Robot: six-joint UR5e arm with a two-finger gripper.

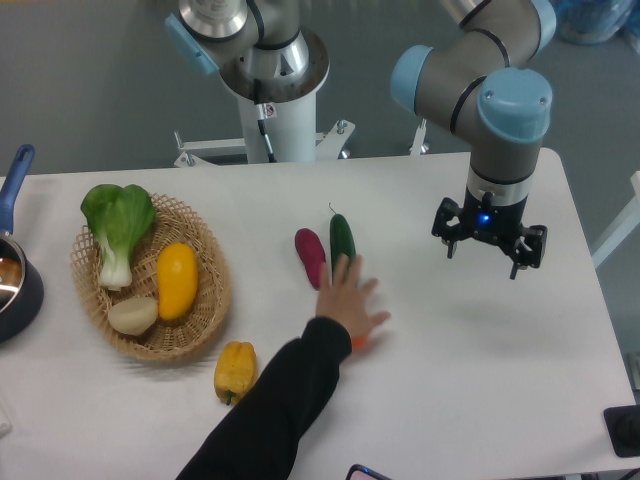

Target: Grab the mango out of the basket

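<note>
The mango, a smooth yellow-orange oval, lies in the middle of the light tan wicker basket at the left of the table. A green bok choy and a pale round vegetable lie beside it in the basket. My gripper hangs far to the right, above the table, nowhere near the basket. Its fingers point down and look open, with nothing between them.
A person's hand and black-sleeved arm reach in from the front, covering something orange at mid-table. A dark red vegetable and a green cucumber lie next to the hand. A yellow bell pepper sits below the basket. A blue-handled pot stands at the left edge.
</note>
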